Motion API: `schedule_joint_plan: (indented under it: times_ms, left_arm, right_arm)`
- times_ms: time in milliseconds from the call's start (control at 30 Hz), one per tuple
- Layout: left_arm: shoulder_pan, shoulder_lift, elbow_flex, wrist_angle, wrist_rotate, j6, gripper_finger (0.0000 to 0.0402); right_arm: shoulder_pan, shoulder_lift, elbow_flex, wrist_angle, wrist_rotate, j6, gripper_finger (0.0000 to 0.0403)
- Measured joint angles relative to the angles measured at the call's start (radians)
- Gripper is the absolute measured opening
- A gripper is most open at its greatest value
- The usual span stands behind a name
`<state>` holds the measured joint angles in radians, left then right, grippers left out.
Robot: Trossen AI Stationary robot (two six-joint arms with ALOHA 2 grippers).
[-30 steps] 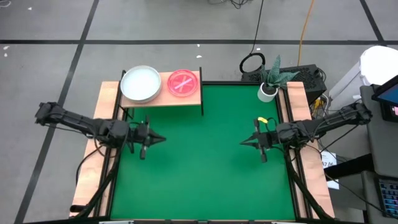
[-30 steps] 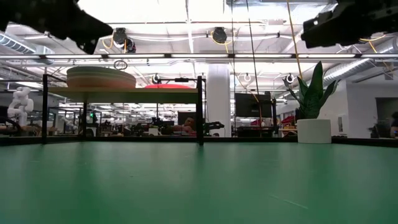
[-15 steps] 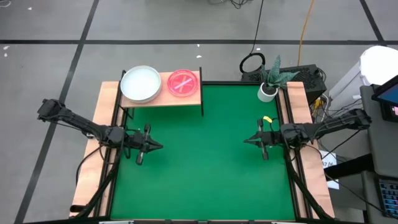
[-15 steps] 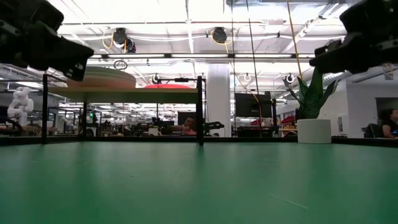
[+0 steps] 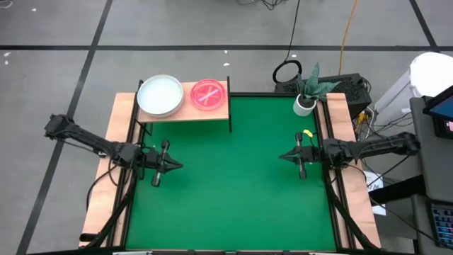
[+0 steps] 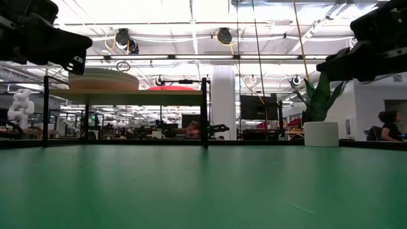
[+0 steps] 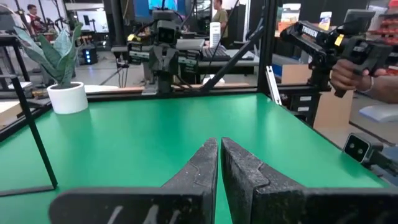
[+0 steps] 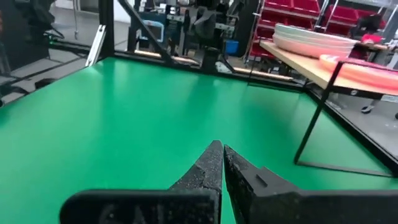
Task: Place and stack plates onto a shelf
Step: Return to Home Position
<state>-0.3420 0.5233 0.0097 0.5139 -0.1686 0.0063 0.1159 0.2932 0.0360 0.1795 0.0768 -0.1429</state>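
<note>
**Two piles on the shelf, both arms hanging clear over the desk**

Most of the scene is the green desk (image 5: 233,184), with wooden strips down its left and right sides. Two dark arms reach in over it from those sides, and neither touches anything. The left gripper (image 5: 177,166) hangs above the left part of the desk, pointing toward the middle. The right gripper (image 5: 283,157) faces it from the right part, well apart from it.

At the far left corner stands the shelf (image 5: 185,113), a light-wood board on thin black legs. The large plates (image 5: 160,95) sit in a pile on its left half, with a pale mint-white one on top. From desk level, cream and pink edges show beneath that one (image 6: 103,79). Just beside them, on the right half of the board, lie the small plates (image 5: 209,94). The top one is translucent magenta with a stripe across it, and how many lie under it I cannot tell.

A white plant pot (image 5: 304,105) with spiky green leaves stands at the far right corner, well away from the shelf. Beyond the desk's far right edge, a person (image 6: 386,124) sits in the room.

The left gripper's fingers (image 7: 199,168) are pressed together with nothing between them. The right gripper's fingers (image 8: 205,165) are likewise together and hold nothing.
</note>
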Motion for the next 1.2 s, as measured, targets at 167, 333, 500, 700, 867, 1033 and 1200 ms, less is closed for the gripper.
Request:
schedule_joint_plan:
  times_ms: [167, 333, 500, 700, 867, 1033, 1200]
  left_arm:
    - [0.0, -0.066, 0.0, -0.07, 0.0, -0.001, 0.0023]
    - [0.0, -0.141, 0.0, -0.137, 0.001, 0.0, 0.0023]
    - [0.0, -0.231, 0.0, -0.207, 0.011, 0.028, 0.0023]
    - [0.0, -0.364, 0.0, -0.316, 0.011, 0.038, 0.0023]
    - [0.0, -0.491, 0.0, -0.433, 0.011, 0.042, 0.0023]
    - [0.003, -0.517, 0.002, -0.472, -0.02, 0.053, 0.0023]
    - [0.025, -0.519, 0.002, -0.472, -0.032, 0.064, 0.0023]
  right_arm:
    - [-0.013, -0.044, -0.002, -0.044, -0.002, -0.003, 0.0]
    - [-0.015, -0.099, -0.003, -0.101, 0.0, -0.024, 0.0]
    - [-0.015, -0.175, -0.004, -0.132, 0.001, -0.067, 0.0]
    - [-0.017, -0.258, -0.005, -0.17, 0.019, -0.083, 0.0]
    - [-0.017, -0.292, -0.005, -0.175, 0.023, -0.084, 0.0]
    - [-0.019, -0.291, -0.006, -0.176, 0.036, -0.102, 0.0]
    - [-0.034, -0.289, -0.022, -0.152, 0.049, -0.097, 0.0]
